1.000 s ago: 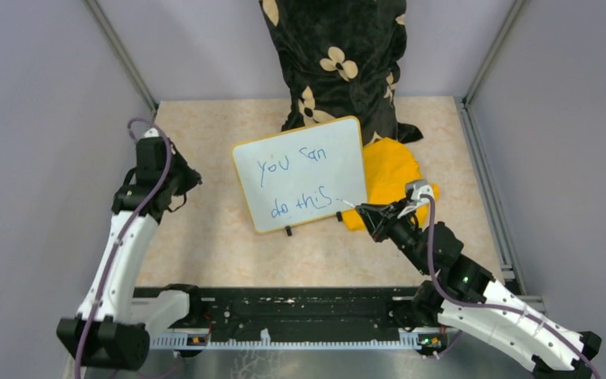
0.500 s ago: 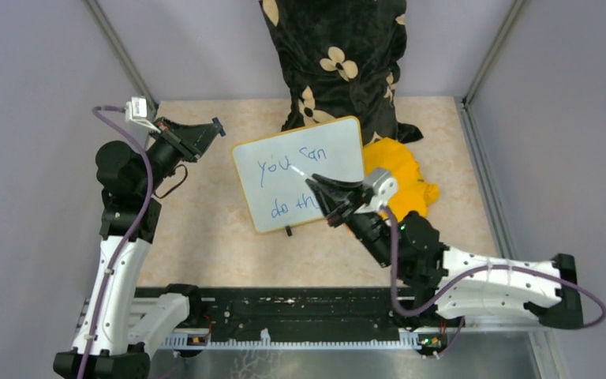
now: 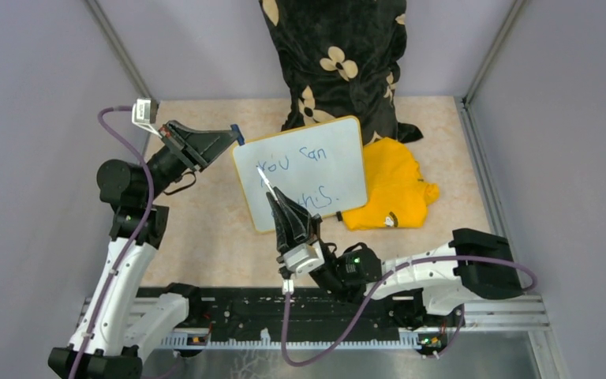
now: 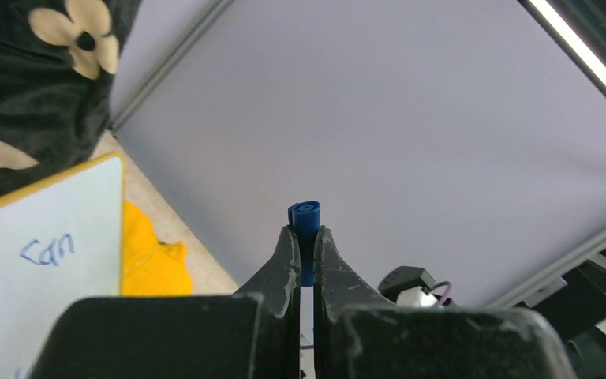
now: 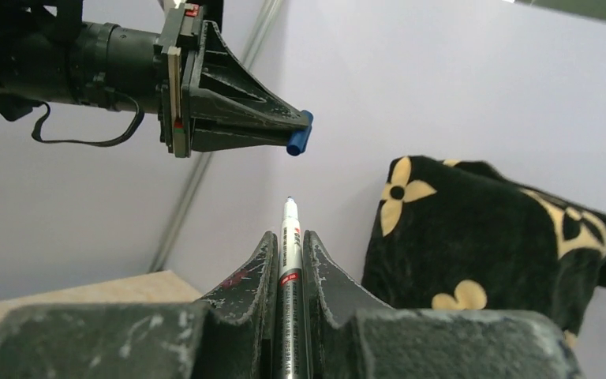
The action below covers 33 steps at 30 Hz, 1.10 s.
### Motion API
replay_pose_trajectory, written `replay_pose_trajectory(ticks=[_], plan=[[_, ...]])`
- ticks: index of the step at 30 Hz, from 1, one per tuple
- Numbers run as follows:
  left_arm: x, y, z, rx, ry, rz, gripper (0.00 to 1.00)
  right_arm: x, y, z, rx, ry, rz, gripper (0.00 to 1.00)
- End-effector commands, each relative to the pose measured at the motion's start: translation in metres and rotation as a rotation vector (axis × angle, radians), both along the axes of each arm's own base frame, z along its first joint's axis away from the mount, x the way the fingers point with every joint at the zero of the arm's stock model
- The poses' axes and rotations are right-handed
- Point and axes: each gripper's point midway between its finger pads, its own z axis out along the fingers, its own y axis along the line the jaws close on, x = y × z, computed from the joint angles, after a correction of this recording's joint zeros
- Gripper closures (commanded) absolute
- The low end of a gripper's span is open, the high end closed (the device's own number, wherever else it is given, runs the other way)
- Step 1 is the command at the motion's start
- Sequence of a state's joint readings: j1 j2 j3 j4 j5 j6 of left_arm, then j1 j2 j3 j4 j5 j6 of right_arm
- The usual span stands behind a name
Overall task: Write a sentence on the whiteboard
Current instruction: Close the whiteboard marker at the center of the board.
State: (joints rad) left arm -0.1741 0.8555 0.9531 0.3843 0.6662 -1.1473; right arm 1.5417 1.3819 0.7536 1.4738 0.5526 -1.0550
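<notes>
Aloft, left hand (image 4: 301, 238) pinches blue cap (image 4: 305, 215), right hand (image 5: 289, 239) marker (image 5: 289, 215)

Bright, even, diffuse light fills every view; a ceiling light strip (image 4: 580, 49) glows at the left wrist view's upper right. Shadows on the table (image 3: 205, 229) are faint and soft-edged; the overhead view is sharp.
</notes>
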Motion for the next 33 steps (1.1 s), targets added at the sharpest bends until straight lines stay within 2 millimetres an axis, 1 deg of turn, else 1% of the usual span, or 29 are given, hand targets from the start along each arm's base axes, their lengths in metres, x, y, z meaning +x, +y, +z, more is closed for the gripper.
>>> replay_pose_trajectory(ticks=[1,5,8,11,13,18,21,27,33], plan=[[-0.024,-0.009,0.023,-0.065,0.004,-0.091,1.00,-0.012,-0.032,0.045,0.130,-0.176,-0.111,1.00],[-0.026,-0.015,0.030,-0.105,0.034,-0.109,1.00,-0.013,-0.034,0.048,0.146,-0.175,-0.099,1.00],[-0.029,-0.017,0.042,-0.140,0.022,-0.109,1.00,-0.014,-0.036,0.053,0.164,-0.177,-0.090,1.00],[-0.031,-0.016,0.052,-0.142,0.008,-0.100,1.00,-0.014,-0.042,0.059,0.201,-0.159,-0.072,1.00],[-0.034,-0.015,0.056,-0.143,0.002,-0.097,1.00,-0.014,-0.047,0.061,0.226,-0.144,-0.057,1.00],[-0.037,-0.010,0.053,-0.158,0.015,-0.064,1.00,-0.015,-0.057,0.068,0.275,-0.117,-0.025,1.00],[-0.037,-0.010,0.050,-0.155,0.026,-0.068,1.00,-0.017,-0.060,0.075,0.310,-0.110,0.000,1.00],[-0.039,-0.013,0.051,-0.152,0.024,-0.080,1.00,-0.022,-0.054,0.081,0.333,-0.114,0.033,1.00],[-0.038,-0.017,0.042,-0.142,0.041,-0.096,1.00,-0.024,-0.050,0.084,0.341,-0.118,0.047,1.00]])
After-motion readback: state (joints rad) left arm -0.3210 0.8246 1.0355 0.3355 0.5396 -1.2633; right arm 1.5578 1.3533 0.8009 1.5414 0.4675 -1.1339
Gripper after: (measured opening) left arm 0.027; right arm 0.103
